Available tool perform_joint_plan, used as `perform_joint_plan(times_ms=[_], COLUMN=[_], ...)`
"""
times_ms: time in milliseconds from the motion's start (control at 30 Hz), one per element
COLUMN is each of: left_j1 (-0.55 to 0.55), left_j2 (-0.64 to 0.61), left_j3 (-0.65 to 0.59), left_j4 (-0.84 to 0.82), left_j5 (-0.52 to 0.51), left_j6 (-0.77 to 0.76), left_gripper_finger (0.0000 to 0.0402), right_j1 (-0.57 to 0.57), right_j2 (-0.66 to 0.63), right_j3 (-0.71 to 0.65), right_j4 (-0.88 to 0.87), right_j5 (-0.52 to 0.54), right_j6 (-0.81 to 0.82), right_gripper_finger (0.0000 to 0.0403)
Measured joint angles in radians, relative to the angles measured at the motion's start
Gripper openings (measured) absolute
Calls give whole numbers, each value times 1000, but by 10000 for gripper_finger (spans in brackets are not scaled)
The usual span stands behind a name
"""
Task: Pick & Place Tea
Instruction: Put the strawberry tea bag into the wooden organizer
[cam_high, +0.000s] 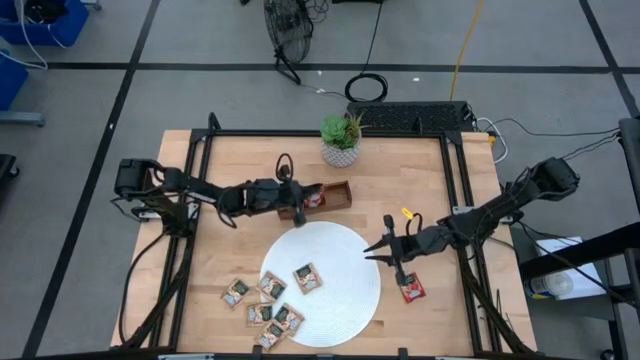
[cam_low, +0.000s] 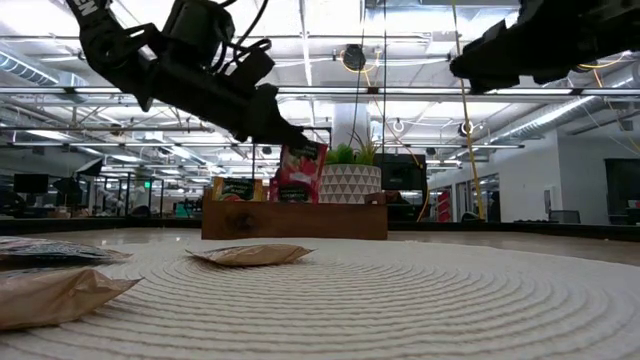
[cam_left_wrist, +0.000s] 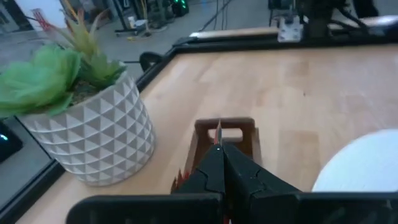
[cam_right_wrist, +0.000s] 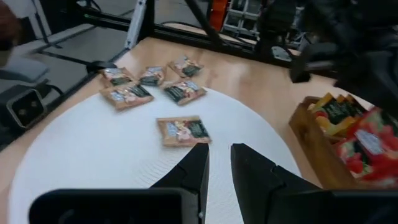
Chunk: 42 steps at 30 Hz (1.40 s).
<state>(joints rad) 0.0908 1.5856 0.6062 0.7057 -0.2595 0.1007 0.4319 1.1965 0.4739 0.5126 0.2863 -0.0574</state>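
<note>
Sachet (cam_low: 298, 170), red, edge-on and half hidden between left gripper (cam_left_wrist: 219, 149) jaws.

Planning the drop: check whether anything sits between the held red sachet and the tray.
Nothing visible does. The left gripper holds the red sachet directly over the wooden tray, which already holds other sachets. The right gripper waits over the plate's edge.

Wooden table (cam_high: 420, 180), plate (cam_high: 345, 260), tray (cam_high: 335, 195), plant pot (cam_high: 340, 153), sachets (cam_high: 262, 300)
</note>
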Motion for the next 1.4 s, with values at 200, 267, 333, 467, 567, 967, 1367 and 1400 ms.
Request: perform_joint_plan(times_ms=[200,267,333,467,567,967,1367,1400], left_j1=[-29,-30,-30,-25,-9,66,86,88], left_j2=[0,0,0,0,0,32,32,32], left_j3=[-15,-24,-40,-60,-75,-103,-103,-103], left_j4=[2,4,3,17,40,134,125,120], left_j5=[-1,0,-1,1,49,131,217,217], left_j6=[7,4,-3,6,18,74,89,88], left_gripper_finger=[0,0,0,0,0,0,0,0], right_j1=[-29,-37,-44,-60,-71,-109,-144,-144], right_j2=[0,0,0,0,0,0,0,0], right_j3=[-20,-25,-28,-30,-30,-30,-30,-30], right_j4=[1,1,1,2,9,53,61,61], right_j5=[0,0,0,0,0,0,-1,-1], right_j6=[-12,-15,-32,-56,-71,-139,-153,-153], right_gripper_finger=[54,54,54,54,54,54,54,54])
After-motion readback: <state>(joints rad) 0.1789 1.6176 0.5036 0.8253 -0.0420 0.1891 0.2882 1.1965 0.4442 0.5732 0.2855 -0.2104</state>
